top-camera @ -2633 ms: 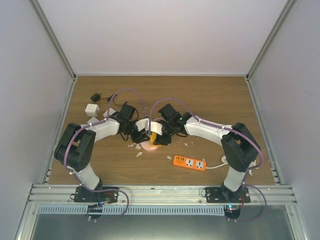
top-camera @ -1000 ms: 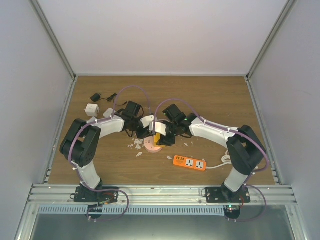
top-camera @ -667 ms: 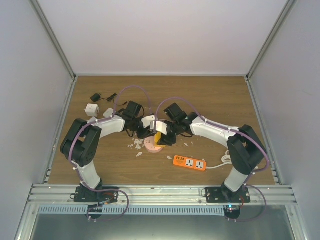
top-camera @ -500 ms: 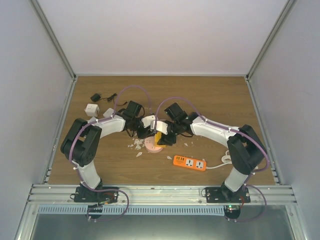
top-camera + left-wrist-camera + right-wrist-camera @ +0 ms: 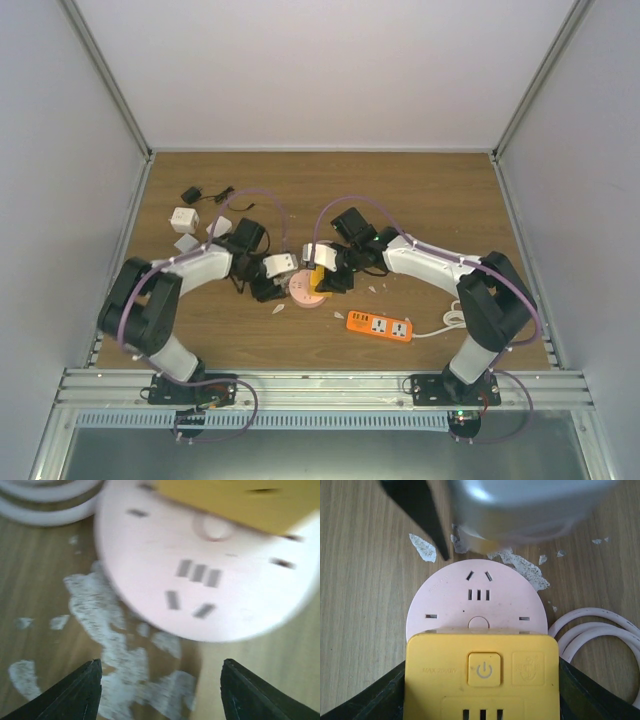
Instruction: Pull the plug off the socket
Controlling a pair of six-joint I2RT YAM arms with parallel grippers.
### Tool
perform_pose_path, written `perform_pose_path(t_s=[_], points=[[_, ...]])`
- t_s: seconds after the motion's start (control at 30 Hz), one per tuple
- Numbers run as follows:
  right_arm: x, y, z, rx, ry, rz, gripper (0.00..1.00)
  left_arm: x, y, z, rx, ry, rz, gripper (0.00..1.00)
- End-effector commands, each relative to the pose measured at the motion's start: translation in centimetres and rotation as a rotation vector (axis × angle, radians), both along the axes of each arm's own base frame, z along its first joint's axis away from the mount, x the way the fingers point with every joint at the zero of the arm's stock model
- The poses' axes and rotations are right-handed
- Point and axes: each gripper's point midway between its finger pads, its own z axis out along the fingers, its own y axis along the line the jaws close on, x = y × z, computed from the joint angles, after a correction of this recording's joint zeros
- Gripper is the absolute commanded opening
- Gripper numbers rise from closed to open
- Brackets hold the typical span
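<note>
From above, the pink socket (image 5: 300, 293) lies flat near the middle of the wooden table (image 5: 420, 200). The yellow plug (image 5: 318, 276) sits over the socket's right edge, its long axis running away toward the right gripper (image 5: 320, 279), which is clamped on its sides. The left gripper (image 5: 270, 288) is just left of the socket and apart from it.

From the left wrist, the fingers (image 5: 82, 692) stand apart with only wood and white flecks (image 5: 115, 630) between them. The socket's slotted face is blurred, and the plug is cut off at the top.

From the right wrist, the plug's button face is turned to the camera and covers the socket's near part. Its lower end is cut off, and its pins are hidden.
</note>
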Motion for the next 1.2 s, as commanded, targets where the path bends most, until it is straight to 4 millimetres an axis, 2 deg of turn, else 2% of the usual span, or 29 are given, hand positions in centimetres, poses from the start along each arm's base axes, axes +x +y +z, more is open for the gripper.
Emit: perform_pose_path(t_s=[0.0, 0.27, 0.53, 0.73, 0.87, 1.0, 1.17], points=[[0.6, 1.5, 3.1, 0.107, -0.061, 0.032, 0.29, -2.3, -1.9, 3.5, -0.159, -0.127, -0.193, 0.64], [0.3, 1.5, 3.2, 0.112, -0.051, 0.039, 0.29, -2.5, -3.5, 5.1, -0.261, -0.187, -0.259, 0.56], [0.3, 1.5, 3.3, 0.113, -0.051, 0.037, 0.29, -2.4, -4.7, 3.7, -0.233, -0.149, -0.272, 0.54], [0.2, 1.6, 3.6, 0.123, -0.049, 0.042, 0.29, -2.8, -3.7, 0.9, -0.141, -0.123, -0.259, 0.53], [0.1, 1.9, 4.1, 0.14, -0.035, 0.048, 0.29, -2.9, -3.2, -0.3, -0.106, -0.088, -0.238, 0.5], [-0.2, 2.3, 4.3, 0.153, -0.01, 0.058, 0.29, -2.7, -3.8, 0.4, -0.138, -0.083, -0.231, 0.5], [-0.5, 2.4, 3.5, 0.135, -0.003, 0.061, 0.29, -2.6, -4.7, 1.0, -0.16, -0.08, -0.232, 0.5]])
